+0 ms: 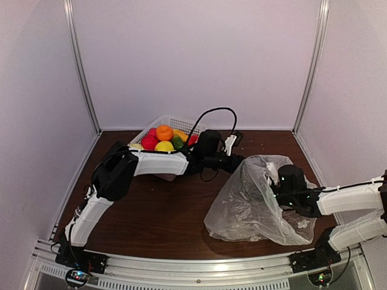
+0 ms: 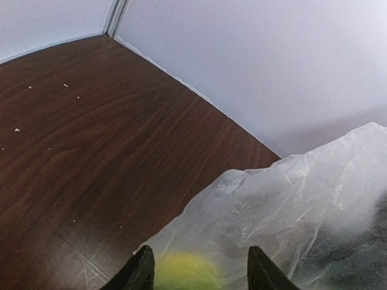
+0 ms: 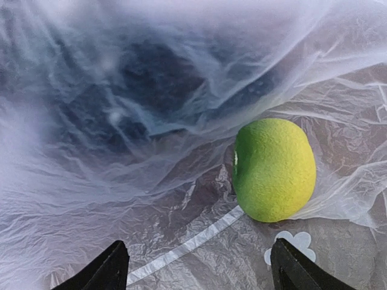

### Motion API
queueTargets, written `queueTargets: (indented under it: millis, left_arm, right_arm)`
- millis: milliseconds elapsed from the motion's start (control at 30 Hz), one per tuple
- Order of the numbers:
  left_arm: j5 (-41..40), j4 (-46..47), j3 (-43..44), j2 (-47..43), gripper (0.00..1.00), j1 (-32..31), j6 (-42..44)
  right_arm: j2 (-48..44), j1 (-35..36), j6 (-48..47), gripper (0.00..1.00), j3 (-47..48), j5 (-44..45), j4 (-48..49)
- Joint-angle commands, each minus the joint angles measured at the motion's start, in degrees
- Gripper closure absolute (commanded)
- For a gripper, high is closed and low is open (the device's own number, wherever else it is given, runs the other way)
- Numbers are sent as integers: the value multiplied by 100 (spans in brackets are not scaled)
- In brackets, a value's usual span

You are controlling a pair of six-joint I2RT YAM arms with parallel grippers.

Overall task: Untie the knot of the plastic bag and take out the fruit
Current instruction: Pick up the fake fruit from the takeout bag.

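Observation:
The plastic bag [image 1: 254,205] lies crumpled on the right of the table, its film filling the right wrist view [image 3: 181,199]. One yellow-green fruit [image 3: 275,169] rests on the film inside it. My right gripper [image 3: 205,269] is open inside the bag [image 1: 279,184], the fruit ahead and to its right, untouched. My left gripper [image 1: 234,159] reaches the bag's far left edge. Its jaws stand apart [image 2: 201,273] with a blurred yellow-green fruit [image 2: 184,272] low between them, a gap on its right. The bag [image 2: 302,199] spreads beyond. The knot does not show.
A white lattice basket [image 1: 154,121] stands at the back left of centre, holding an orange fruit [image 1: 164,132], a red one [image 1: 149,142] and a yellow one [image 1: 164,146]. A black cable [image 1: 211,112] arcs above the left arm. White walls enclose the table.

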Motion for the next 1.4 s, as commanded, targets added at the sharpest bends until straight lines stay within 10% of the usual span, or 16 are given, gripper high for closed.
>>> queueTargets:
  millis: [0,633,900,1367]
  left_arm:
    - [546,782,-220,26,53,-6,-78]
    - [949,1371,-1120,-274,85,-77,-223]
    - [969,2091,-2762,-1564,87,-205,-310]
    - [-514,427,-4991,-4150,81,-477,-120]
  right_arm:
    - [226,-213,197,18,-53,304,55]
    - [1570,-853,-326,13,365,-536,1072]
    - [1635,-572,-692,17,463,-2319,1122]
    - [52,7,-350,19,-340,-2206,714]
